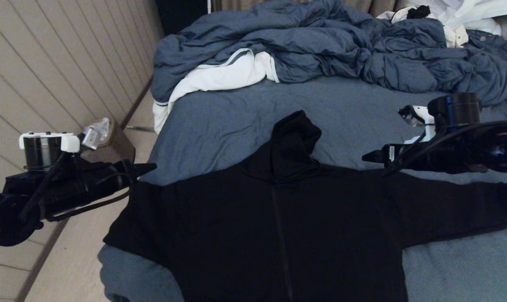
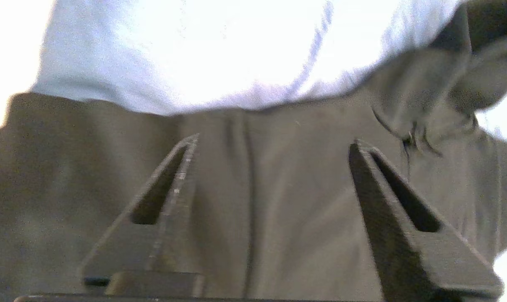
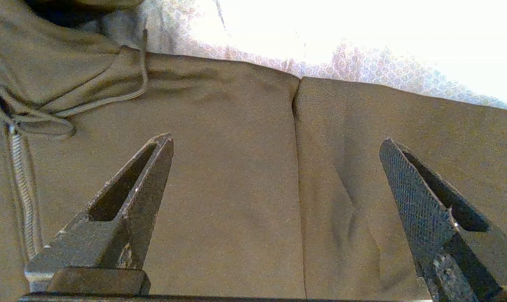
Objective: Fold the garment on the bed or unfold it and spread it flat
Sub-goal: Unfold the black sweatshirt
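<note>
Showing as two matte black arms, each wearing a black drum-shaped wrist unit capped or trimmed in white plastic. Trailing thin black cables along both forearms. Ending in the left hand and right hand, each carrying two dark wedge-shaped fingers with long slots, scuffed edges and a cross-hatched inner face.

To your left you have a floor of pale wooden planks running diagonally beside the mattress. A small brown bin with a clear liner stands on it. At the far end you see a crumpled blue-grey duvet with its white lining turned out, and white clothing heaped in the far right corner. The light is dim and even.
</note>
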